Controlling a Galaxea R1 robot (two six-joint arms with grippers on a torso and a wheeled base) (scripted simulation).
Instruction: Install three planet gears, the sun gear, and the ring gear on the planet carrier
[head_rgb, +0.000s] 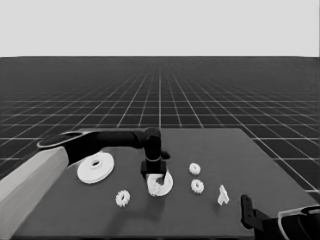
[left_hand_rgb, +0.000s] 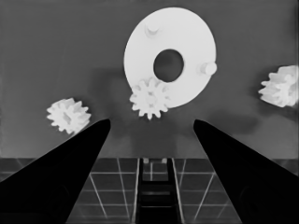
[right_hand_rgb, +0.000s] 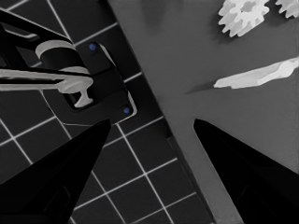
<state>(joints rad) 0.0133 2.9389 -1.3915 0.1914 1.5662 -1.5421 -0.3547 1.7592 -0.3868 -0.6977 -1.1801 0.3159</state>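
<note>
Left pincer over smaller round part

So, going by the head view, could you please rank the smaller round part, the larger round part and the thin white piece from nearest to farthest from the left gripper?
1. Smaller round part, directly under the left gripper.
2. Larger round part, off to its left.
3. Thin white piece, far right, near the parked right arm.

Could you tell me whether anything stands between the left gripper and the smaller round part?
Nothing visible does: the left gripper hangs open over the smaller round part, where one gear already sits at its rim.
</note>
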